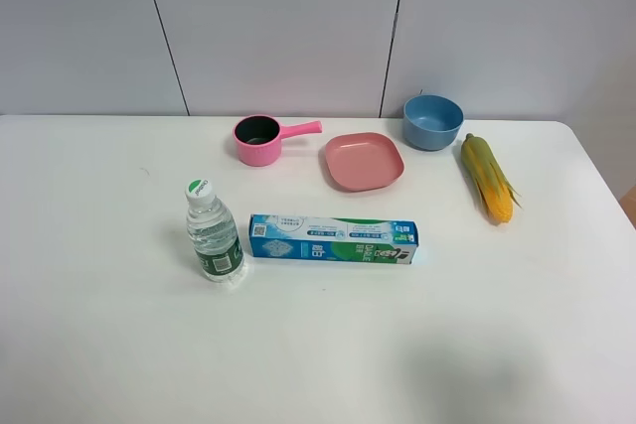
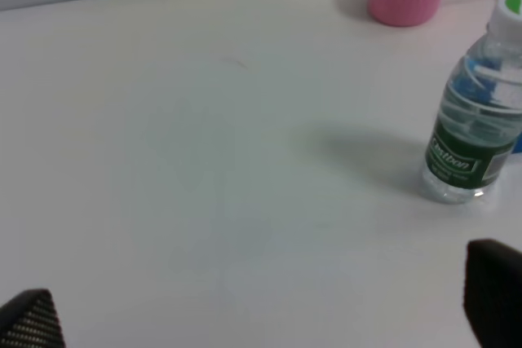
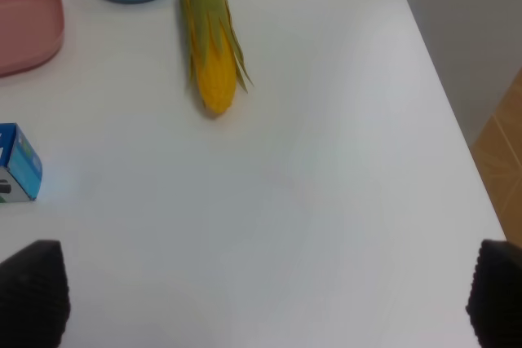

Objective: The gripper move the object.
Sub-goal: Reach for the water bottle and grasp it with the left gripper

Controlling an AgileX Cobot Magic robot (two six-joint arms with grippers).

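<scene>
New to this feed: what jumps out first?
The clear water bottle stands upright front left on the white table, with a long toothpaste box lying close on its right. Behind them run a pink saucepan, pink plate and blue bowl, with a yellow corn cob at the far right.

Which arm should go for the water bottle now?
Left, probably. The bottle stands on the left side of the table, in view near the open left tool; the right tool faces the corn.
</scene>
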